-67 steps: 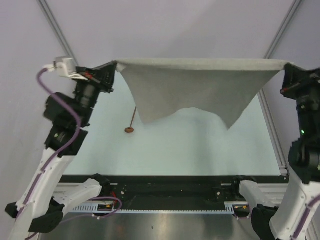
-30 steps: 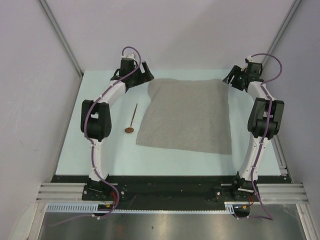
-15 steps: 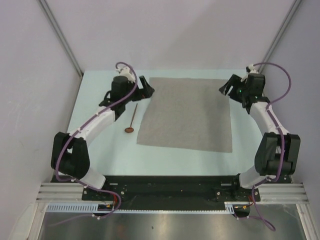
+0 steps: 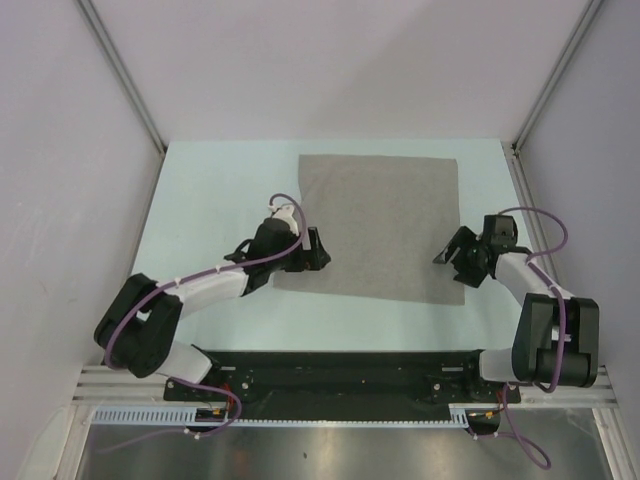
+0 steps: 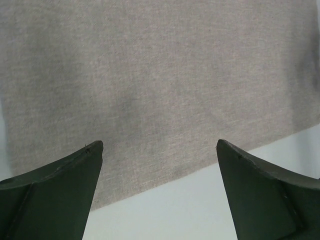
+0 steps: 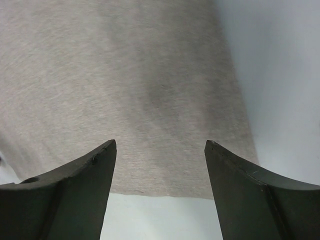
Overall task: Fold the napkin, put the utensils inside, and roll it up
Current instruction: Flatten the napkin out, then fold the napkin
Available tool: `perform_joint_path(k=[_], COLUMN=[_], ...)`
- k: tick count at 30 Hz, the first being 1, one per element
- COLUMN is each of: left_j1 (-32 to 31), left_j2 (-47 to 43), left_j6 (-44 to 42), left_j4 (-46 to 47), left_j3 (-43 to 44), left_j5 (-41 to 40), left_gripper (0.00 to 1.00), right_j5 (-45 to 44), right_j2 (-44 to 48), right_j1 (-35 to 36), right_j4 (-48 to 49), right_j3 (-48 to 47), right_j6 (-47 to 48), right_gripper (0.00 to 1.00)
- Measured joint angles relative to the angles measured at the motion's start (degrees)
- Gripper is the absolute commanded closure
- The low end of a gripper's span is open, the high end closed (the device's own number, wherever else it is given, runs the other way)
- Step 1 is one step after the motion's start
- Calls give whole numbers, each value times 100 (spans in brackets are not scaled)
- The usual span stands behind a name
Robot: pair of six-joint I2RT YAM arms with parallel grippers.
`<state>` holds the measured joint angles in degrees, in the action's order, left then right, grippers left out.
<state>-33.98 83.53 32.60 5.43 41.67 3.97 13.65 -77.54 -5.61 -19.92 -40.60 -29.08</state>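
The napkin (image 4: 378,222) lies spread flat on the table (image 4: 205,200), from the centre toward 12 o'clock. The left gripper (image 4: 320,250) is at its 7 o'clock corner and the right gripper (image 4: 448,258) at its 5 o'clock corner. Both have their fingers apart and hold nothing. The cloth looks thin, light and limp. Pinching both near corners at the hem and lifting them together should fold it evenly. The spoon shows in no view.
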Motion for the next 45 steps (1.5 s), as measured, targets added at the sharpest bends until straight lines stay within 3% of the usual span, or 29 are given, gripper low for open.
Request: perform_joint_path(k=[10,16,24,28,31,35,41,45], left_j1=[-306,-608,-946,-953,-774,461,2645,3010], left_j2=[-365,-463,-1266,-1895,-2326,-2924,-3180,-2988], left_j6=[313,501,835,695,315,-293,-1025,-1379], left_j4=[656,887,544,-278,-1110,-1744,-2387,-2721], left_j3=[-1287,-1471,-1847,-1460,-507,743,1451,1360], left_j5=[-229,-304,-511,-695,-831,-767,-540,-525], left_gripper=[0,0,0,0,0,0,0,0], right_j5=[210,101,-295,-713,-1040,-1587,-2511,-2855], right_j2=[175,474,973,1421,1609,1377,-505,-1963], right_j1=[-1008,-1252,-1261,-516,507,2232,4575,5438], right_j4=[-129,-308,-754,-1095,-1069,-811,-343,-271], right_j3=[520,664,595,79,-553,-1283,-2387,-3309], right_j6=[-352,-348,-177,37,219,439,905,1268], right_gripper=[23,24,25,25,25,28,35,41])
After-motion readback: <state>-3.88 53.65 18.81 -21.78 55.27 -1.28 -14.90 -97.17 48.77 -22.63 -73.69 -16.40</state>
